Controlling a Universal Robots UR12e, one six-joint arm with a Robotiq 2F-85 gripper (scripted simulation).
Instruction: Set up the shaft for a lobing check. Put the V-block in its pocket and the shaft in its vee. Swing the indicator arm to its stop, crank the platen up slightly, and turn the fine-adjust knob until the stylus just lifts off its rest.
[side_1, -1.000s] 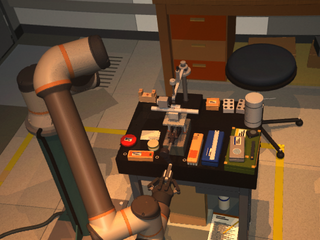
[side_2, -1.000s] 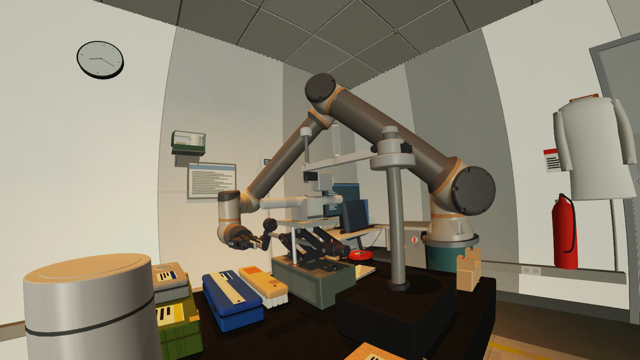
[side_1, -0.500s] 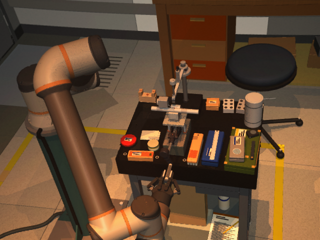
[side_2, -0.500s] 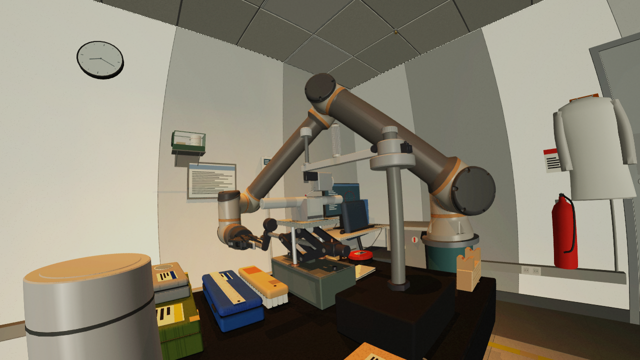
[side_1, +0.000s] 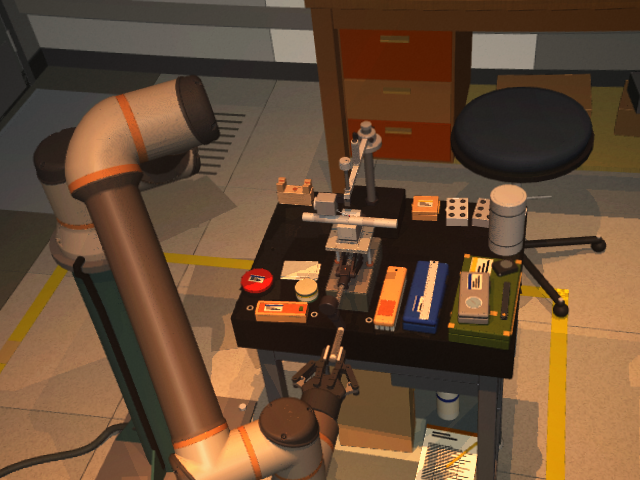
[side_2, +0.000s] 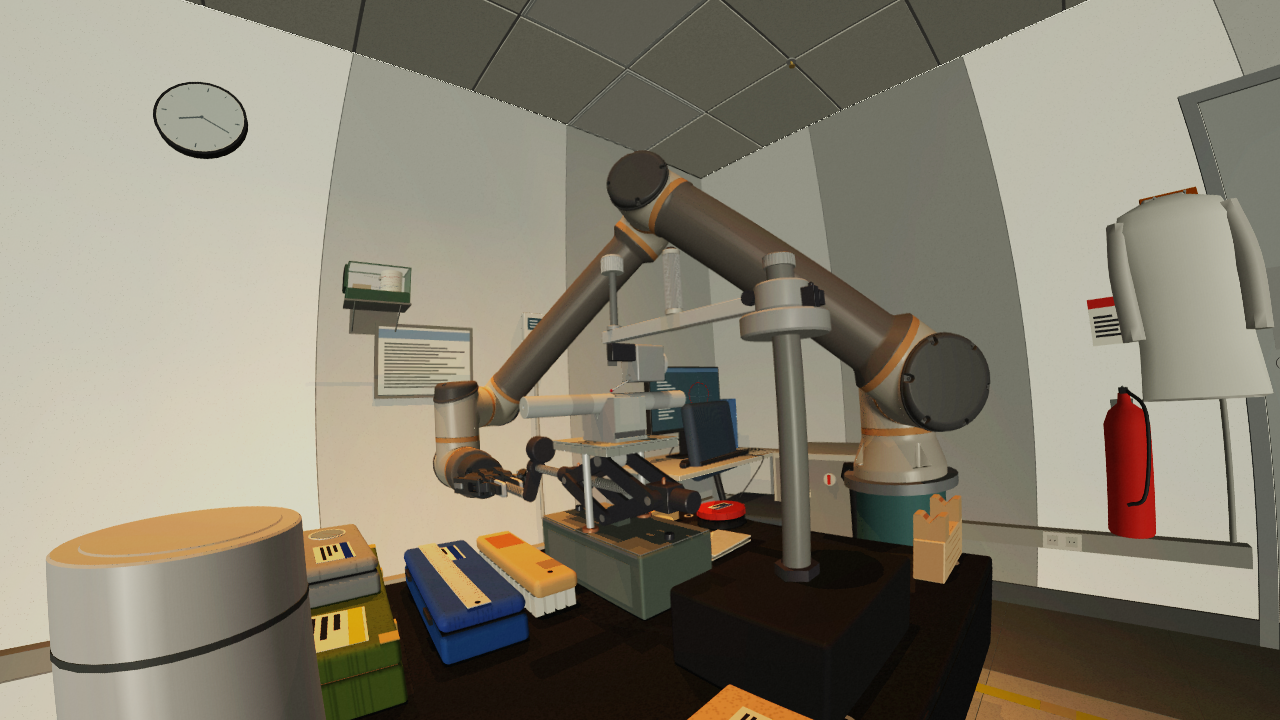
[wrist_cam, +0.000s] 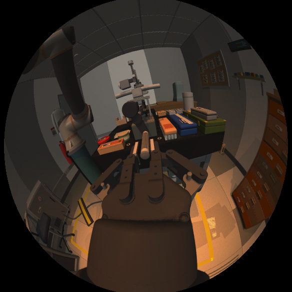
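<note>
The crank handle (wrist_cam: 144, 144) of the scissor-lift platen sticks out over the front edge of the table, with my gripper (side_1: 336, 347) around it, open and holding nothing. The crank's dark wheel (side_1: 329, 306) sits just behind the handle at the front of the lift base (side_2: 618, 546). On the raised platen stands the V-block (side_1: 347, 233) with the pale shaft (side_1: 349, 219) lying across its vee. The indicator arm (side_2: 680, 320) reaches from its column (side_2: 791, 430) to above the shaft, with the indicator head (side_1: 325, 203) beside it.
A blue case (side_1: 425, 295), an orange brush (side_1: 390, 297) and a green box (side_1: 484, 299) lie right of the lift. A red puck (side_1: 257, 280), an orange box (side_1: 281, 311) and a round tin (side_1: 306, 290) lie left. A grey canister (side_1: 507, 219) stands far right.
</note>
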